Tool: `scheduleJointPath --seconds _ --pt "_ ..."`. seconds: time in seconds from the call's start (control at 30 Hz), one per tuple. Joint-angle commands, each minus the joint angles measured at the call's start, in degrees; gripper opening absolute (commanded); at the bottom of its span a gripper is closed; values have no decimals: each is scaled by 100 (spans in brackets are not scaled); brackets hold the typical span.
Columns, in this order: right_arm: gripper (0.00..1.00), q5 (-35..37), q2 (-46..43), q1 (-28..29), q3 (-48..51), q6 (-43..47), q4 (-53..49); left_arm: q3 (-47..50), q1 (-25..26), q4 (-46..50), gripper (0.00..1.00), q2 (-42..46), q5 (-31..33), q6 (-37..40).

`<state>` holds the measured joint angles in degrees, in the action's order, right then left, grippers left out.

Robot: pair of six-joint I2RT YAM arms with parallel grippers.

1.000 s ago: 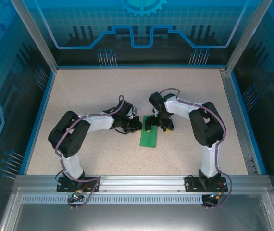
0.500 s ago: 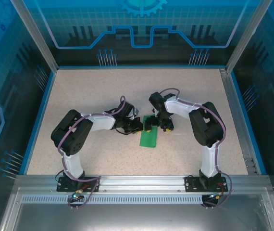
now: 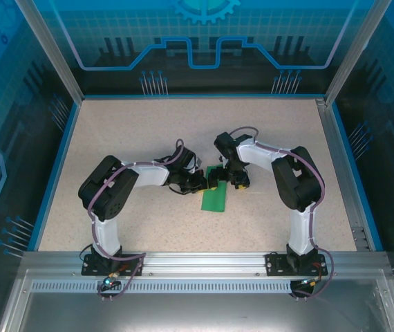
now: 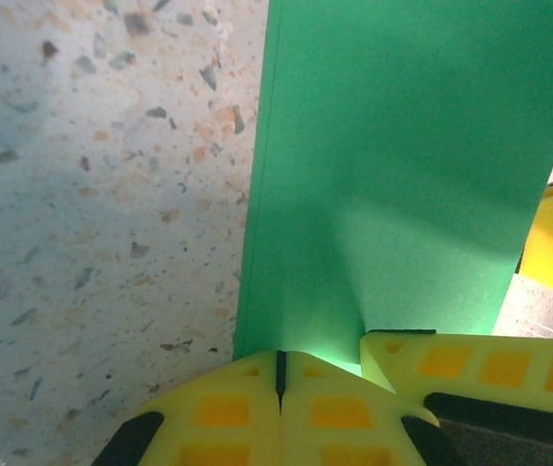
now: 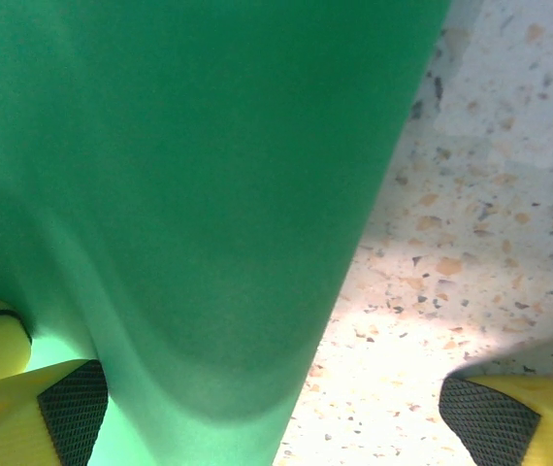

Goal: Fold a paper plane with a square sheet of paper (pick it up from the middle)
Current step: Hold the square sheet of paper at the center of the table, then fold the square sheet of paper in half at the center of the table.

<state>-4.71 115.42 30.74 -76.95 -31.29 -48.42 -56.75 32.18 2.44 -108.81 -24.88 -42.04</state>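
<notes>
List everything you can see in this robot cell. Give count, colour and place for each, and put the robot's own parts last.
sheet of paper: one, bright green, flat at the table's centre, showing as a narrow rectangle.
table: one, speckled beige, floor of the cell.
back panel: one, blue with line graphics, behind the table.
metal rail: one, silver, along the near edge under both arm bases.
left arm: one, white and black, reaching in from the left.
right arm: one, white and black, reaching in from the right.
left gripper: one, yellow fingers, shut, at the paper's left edge.
right gripper: one, yellow fingers, open, over the paper's far end.
</notes>
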Motion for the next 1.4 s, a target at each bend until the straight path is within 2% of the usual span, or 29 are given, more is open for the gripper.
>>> scheduleJointPath --seconds 0.0,0.17,0.37,0.4,0.47,0.53,0.67,0.83,0.93,1.03,1.37 --pt "98 -4 858 20 501 24 496 -68 72 489 0 -118 215 115" --pt "98 -66 236 -46 570 -76 687 -39 85 583 0 -96 334 177" --pt "96 -577 -1247 -461 1132 -235 1378 -36 103 591 0 -123 343 188" --pt "91 -723 -1448 -532 1276 -267 1568 -38 101 600 0 -122 344 197" --pt "74 -1198 -1700 -621 1508 -315 1951 -38 102 612 0 -122 352 201" --pt "56 -1389 -1878 -631 1690 -396 2180 -50 113 626 0 -122 359 220" --pt "29 -1888 -2096 -626 2078 -555 2800 -72 112 674 0 -131 370 241" --pt "9 -2137 -2232 -626 2427 -692 3376 -55 107 714 0 -123 405 268" --pt "7 -2574 -2089 -631 2558 -744 3765 -55 109 724 0 -125 405 284" --pt "7 -2711 -1860 -631 2622 -778 3957 -55 116 726 0 -139 423 290" --pt "8 -2567 -1452 -787 3100 -638 4144 -64 111 741 0 -192 414 305"
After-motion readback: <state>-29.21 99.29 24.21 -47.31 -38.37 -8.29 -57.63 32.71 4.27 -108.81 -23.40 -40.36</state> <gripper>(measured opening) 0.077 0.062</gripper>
